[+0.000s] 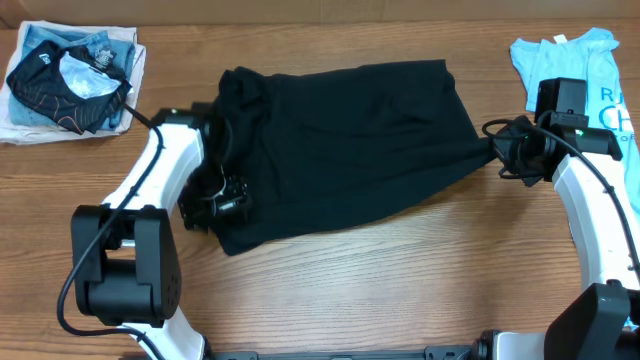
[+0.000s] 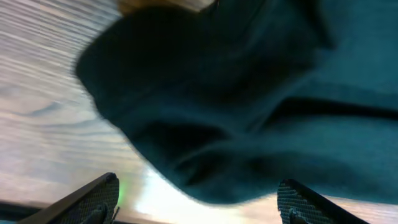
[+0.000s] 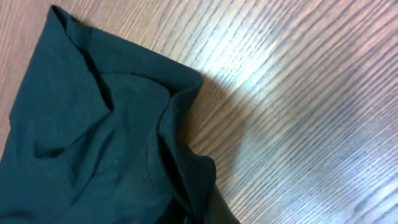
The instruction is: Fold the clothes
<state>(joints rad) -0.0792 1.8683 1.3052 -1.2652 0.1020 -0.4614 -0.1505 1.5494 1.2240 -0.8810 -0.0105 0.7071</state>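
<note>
the black t-shirt (image 1: 350,140) lay in the middle of the overhead frame, plain and soft, bunched into a rough slab. it had rumpled folds at its upper left, and its right corner was drawn out to a point. my right claw (image 1: 500,150) was closed on that corner, pinching the cloth. my left claw (image 2: 198,183) stood wide open with nothing in it, over the shirt's left edge, fingers (image 2: 93,199) far apart below a hump of cloth. a light blue printed t-shirt (image 1: 570,60) lay at the upper right, just beyond my right claw. a black garment with orange lines (image 1: 65,85) sat on a pale pile (image 1: 20,128) at the upper left, apart from the shirt. bare wooden table (image 1: 400,280) ran along the lower middle of the frame, below the shirt's lower edge.
</note>
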